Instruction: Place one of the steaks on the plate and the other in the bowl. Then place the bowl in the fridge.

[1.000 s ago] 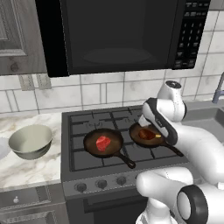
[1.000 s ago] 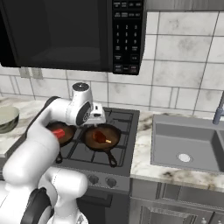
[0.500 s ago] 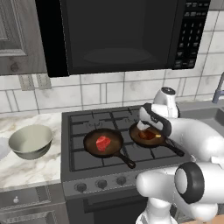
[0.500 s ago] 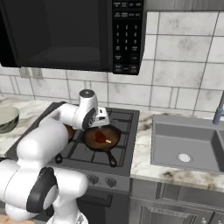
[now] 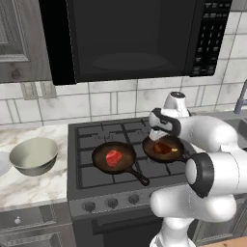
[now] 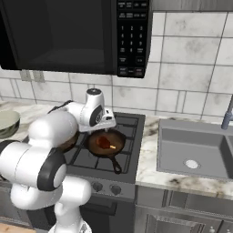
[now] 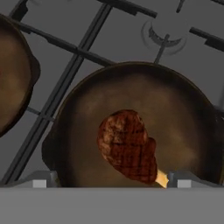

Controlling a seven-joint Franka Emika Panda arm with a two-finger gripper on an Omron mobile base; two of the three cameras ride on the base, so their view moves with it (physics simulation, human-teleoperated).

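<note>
Colours on the stove

Bright red steak [image 5: 114, 157] in black pan [image 5: 126, 166]; brown-red, grill-lined steak [image 7: 127, 150], yellowish tip at five o'clock; beige-grey bowl [image 5: 33, 157].

Home kitchen: stove [image 5: 87, 132], microwave [image 5: 130, 38], sink [image 6: 193, 150].

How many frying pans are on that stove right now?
2. The left pan sits on the stove's left half, holding the bright red steak. The right pan is beside it, under the end effector, holding the darker steak.

Tiled wall [image 6: 191, 86], black microwave [image 5: 125, 38]
</note>
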